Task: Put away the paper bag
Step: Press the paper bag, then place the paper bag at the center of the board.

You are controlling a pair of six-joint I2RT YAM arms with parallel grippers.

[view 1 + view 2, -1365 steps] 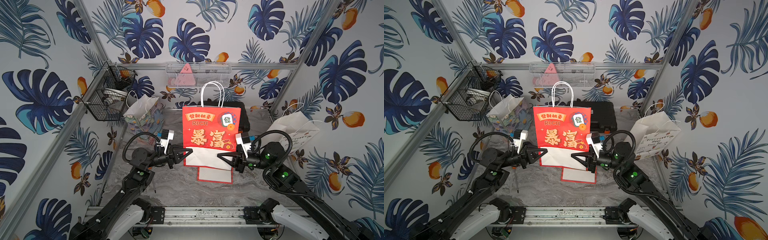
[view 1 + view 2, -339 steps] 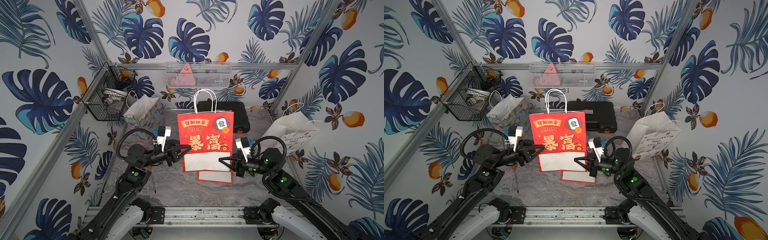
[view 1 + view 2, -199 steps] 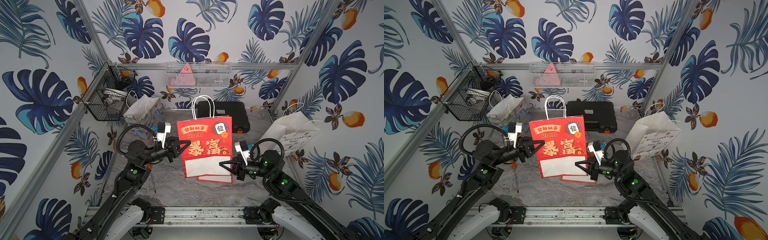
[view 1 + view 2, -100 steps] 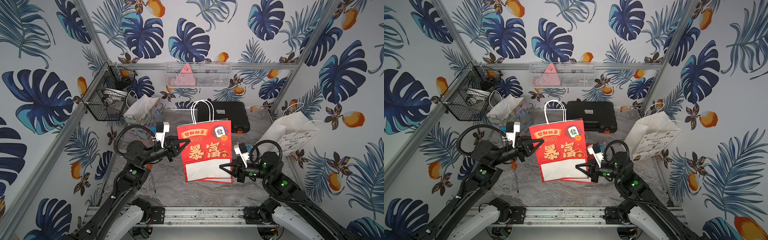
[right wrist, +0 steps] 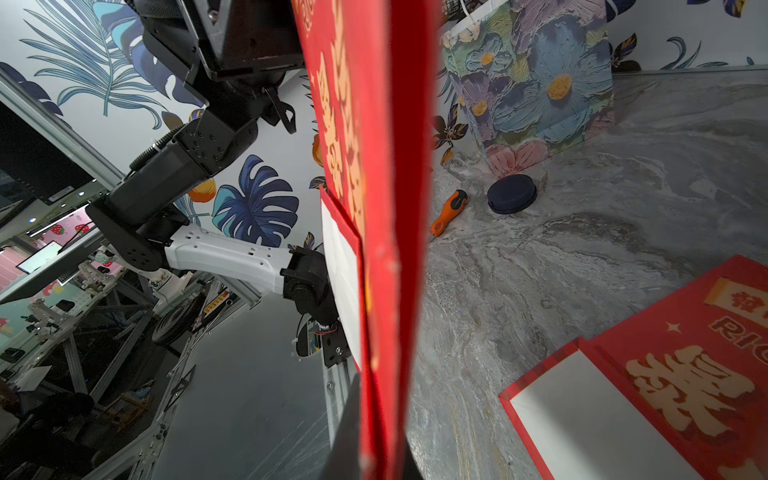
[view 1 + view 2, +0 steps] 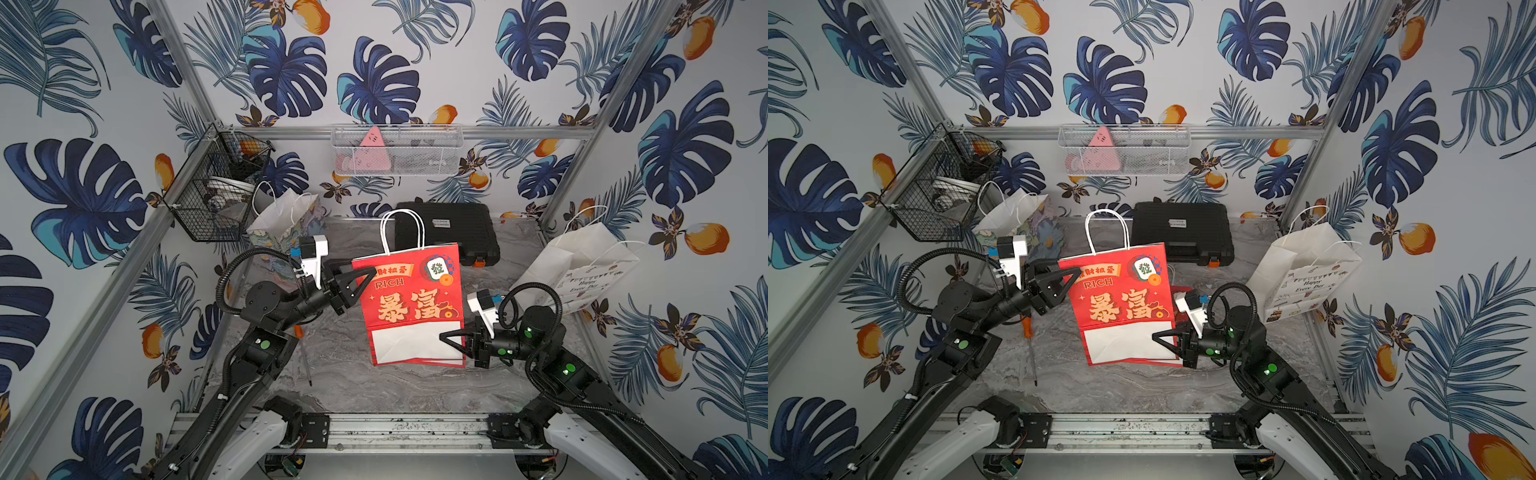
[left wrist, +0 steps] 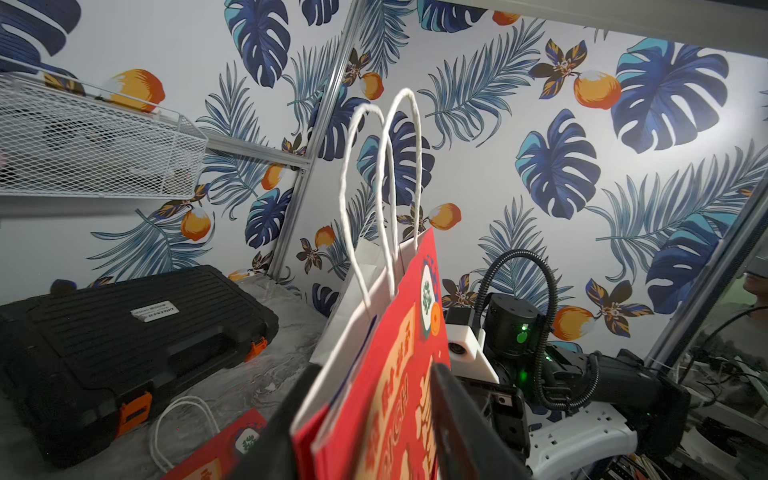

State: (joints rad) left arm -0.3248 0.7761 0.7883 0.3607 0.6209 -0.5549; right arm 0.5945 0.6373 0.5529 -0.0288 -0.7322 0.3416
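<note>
In both top views the red paper bag (image 6: 411, 299) (image 6: 1121, 299) stands upright at the centre of the frame over the marbled table (image 6: 340, 386). Its white handles (image 6: 402, 228) point up and its white bottom panel is folded flat against the front. The left gripper (image 6: 365, 284) sits at the bag's upper left corner with its jaws apart, one on each side of the edge. The right gripper (image 6: 442, 336) has its jaws clamped on the bag's lower right edge. A black case (image 6: 446, 228) lies behind the bag. A white paper bag (image 6: 577, 266) stands at the right and a floral bag (image 6: 286, 220) at the upper left. A screwdriver (image 6: 301, 349) lies left of centre.

In the left wrist view the red paper bag's side edge fills the lower centre, between the spread jaws of the left gripper (image 7: 374, 368). A second red bag (image 7: 216, 453) lies flat at the bottom left.

In the right wrist view the bag's edge runs top to bottom through the centre. The jaws of the right gripper (image 5: 380, 449) pinch it at the bottom. The second red bag lies flat at the lower right, and a dark round disc (image 5: 512, 199) lies beside the screwdriver.
</note>
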